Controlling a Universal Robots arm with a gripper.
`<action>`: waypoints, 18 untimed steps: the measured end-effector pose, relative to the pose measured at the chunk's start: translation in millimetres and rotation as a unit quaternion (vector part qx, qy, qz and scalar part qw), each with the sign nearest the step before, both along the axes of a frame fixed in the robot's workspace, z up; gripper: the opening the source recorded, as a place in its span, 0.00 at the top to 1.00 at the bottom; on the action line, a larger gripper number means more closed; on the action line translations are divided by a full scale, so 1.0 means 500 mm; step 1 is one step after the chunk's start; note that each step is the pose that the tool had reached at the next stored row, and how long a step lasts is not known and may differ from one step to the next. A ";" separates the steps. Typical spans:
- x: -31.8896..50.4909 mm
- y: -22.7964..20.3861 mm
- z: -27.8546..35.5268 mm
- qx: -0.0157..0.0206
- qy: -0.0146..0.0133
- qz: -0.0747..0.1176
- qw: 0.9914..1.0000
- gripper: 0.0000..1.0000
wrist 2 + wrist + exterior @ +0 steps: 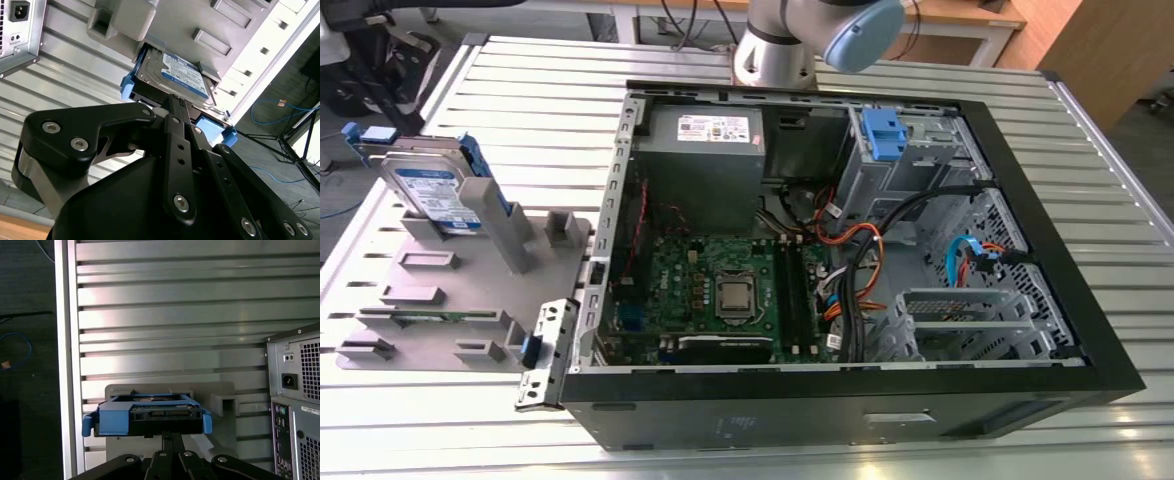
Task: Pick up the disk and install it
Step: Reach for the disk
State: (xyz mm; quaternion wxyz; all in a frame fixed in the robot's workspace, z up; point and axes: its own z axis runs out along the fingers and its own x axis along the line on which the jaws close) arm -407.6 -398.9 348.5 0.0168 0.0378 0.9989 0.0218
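Disk [434, 190] stands on edge in its blue bracket, slotted into the grey fixture [440, 300] on the slatted table [520, 80], at the exterior view's left, just beside the open PC case [827, 410]. Not yet picked up. Arm [781, 40] is right by the disk, just above it. Gripper [176, 98] [172, 436]: fingers pressed together, nothing between them. In both wrist views they point toward the disk [182, 75] [150, 415], bracket end facing them.
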 end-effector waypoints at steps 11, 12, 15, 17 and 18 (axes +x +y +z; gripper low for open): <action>-0.021 0.0000 -0.011 0.000 0.000 0.000 1.000 0.89; -0.022 0.0001 -0.012 0.000 0.000 0.000 1.000 0.89; -0.023 0.0011 -0.016 0.000 0.000 0.000 1.000 0.89; -0.024 0.0024 -0.018 0.000 0.000 0.000 1.000 0.89; -0.025 0.0032 -0.019 0.000 0.000 0.000 1.000 0.89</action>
